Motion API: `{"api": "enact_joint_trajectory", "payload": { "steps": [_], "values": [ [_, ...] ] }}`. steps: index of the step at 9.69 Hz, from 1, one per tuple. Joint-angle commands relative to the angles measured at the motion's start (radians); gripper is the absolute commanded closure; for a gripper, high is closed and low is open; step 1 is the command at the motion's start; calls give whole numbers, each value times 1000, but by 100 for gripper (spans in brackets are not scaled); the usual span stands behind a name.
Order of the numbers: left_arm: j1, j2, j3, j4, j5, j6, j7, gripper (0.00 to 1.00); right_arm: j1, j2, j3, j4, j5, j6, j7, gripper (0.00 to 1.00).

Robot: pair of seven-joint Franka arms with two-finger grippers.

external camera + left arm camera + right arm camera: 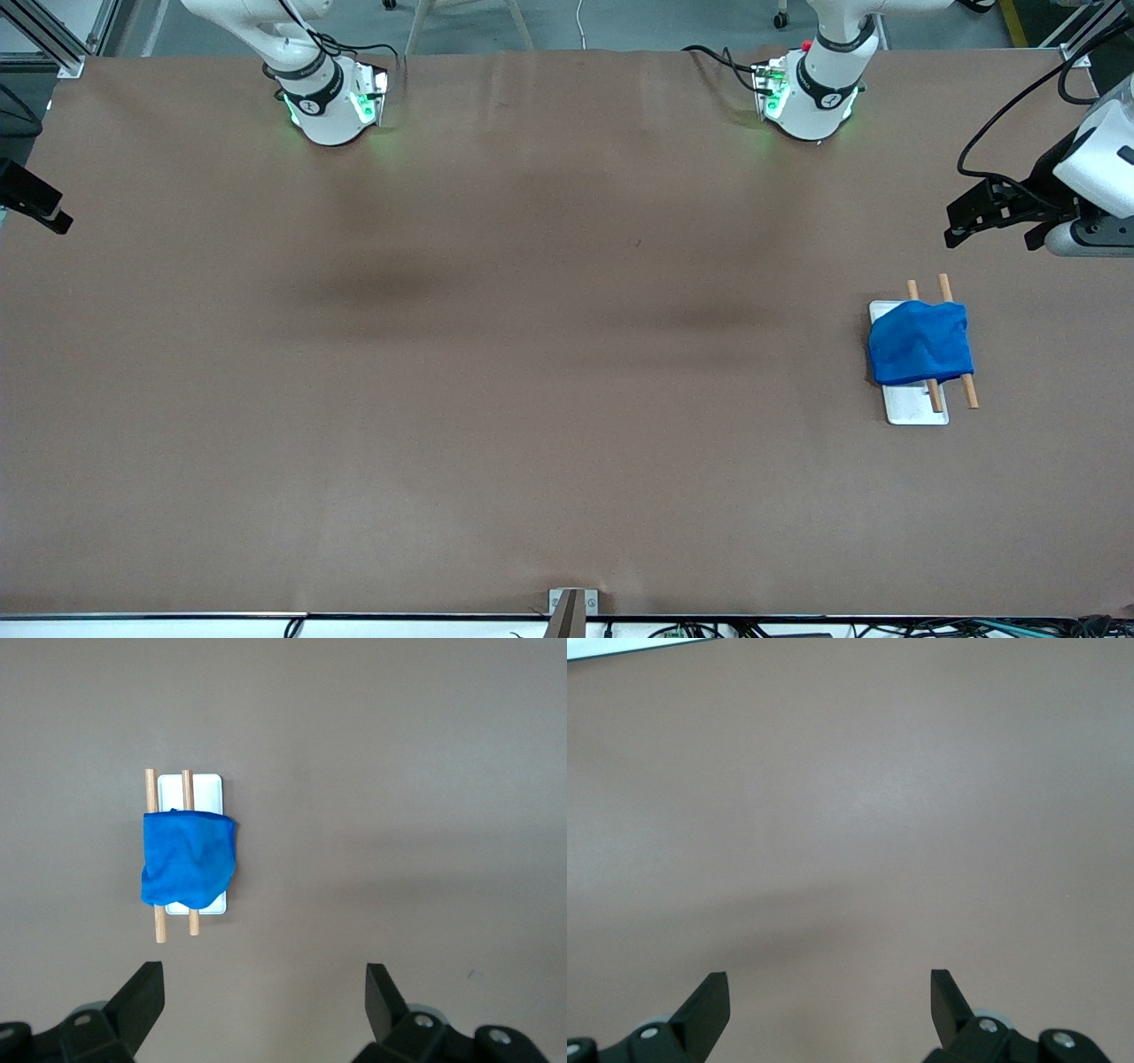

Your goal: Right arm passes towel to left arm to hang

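The blue towel (920, 344) lies draped over two wooden rods (969, 390) of a small rack with a white base plate (917, 403), toward the left arm's end of the table. The left wrist view shows the towel (188, 859), the rods (159, 926) and the plate (205, 788) from above. My left gripper (952, 226) is open and empty, up over the table near that end and apart from the rack; it also shows in its wrist view (263, 988). My right gripper (53, 217) is open and empty over bare table at the right arm's end, as its wrist view (828, 988) shows.
The brown table cover (532, 354) spans most of the view. The right arm's base (332, 102) and the left arm's base (811, 97) stand along the edge farthest from the front camera. A small grey bracket (572, 602) sits at the nearest edge.
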Motion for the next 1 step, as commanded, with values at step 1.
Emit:
{"api": "enact_joint_trajectory", "payload": {
  "steps": [1],
  "values": [
    [-3, -6, 1, -39, 8, 8, -9, 0, 4, 1, -2, 13, 2, -15, 5, 0]
  ]
}}
